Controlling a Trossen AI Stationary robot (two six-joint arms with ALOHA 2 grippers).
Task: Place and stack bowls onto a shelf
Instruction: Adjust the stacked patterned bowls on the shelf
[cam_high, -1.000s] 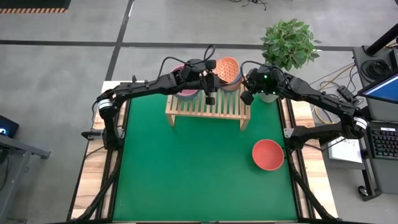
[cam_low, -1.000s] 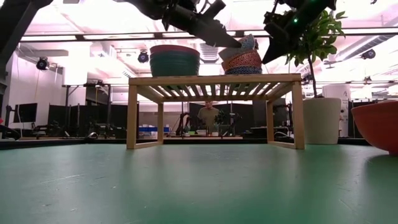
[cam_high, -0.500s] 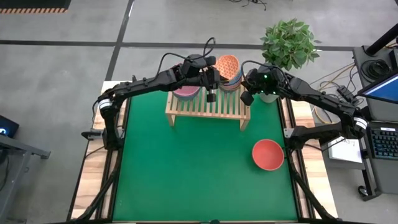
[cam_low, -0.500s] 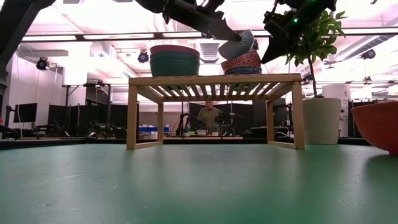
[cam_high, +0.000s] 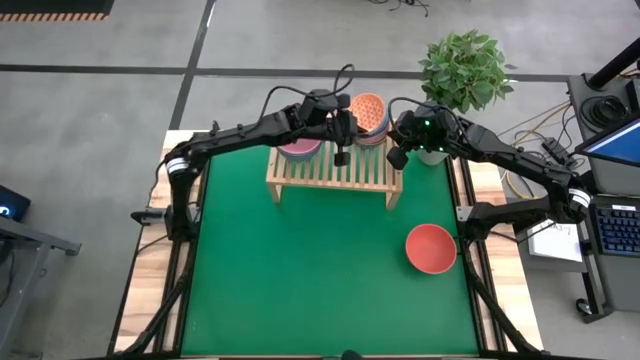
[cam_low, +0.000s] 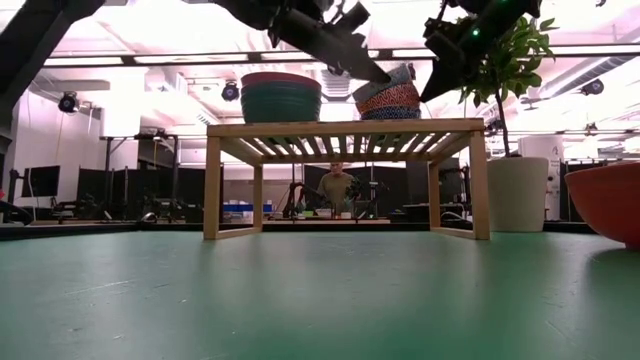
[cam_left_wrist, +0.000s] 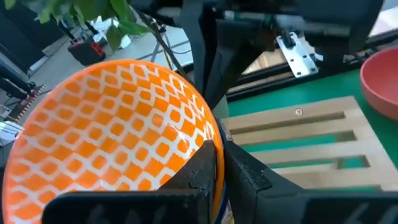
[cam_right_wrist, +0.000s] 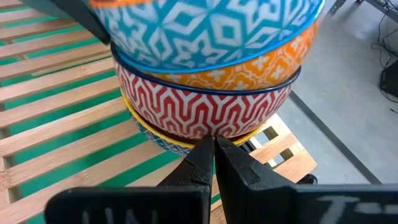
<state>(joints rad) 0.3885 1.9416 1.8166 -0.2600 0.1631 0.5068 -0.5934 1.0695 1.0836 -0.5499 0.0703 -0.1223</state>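
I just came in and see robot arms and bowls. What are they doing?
The left gripper is pinching the rim of the orange patterned bowl, atop the small stack on the shelf. The right gripper waits shut beside that stack. One red bowl sits on the green table.

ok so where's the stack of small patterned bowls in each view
High view: stack of small patterned bowls on the shelf, right end, far edge.
Low view: stack on the shelf top, right of centre.
Left wrist view: only its orange-patterned top bowl shows.
Right wrist view: stack fills the upper picture.
Shared landmark: the shelf.
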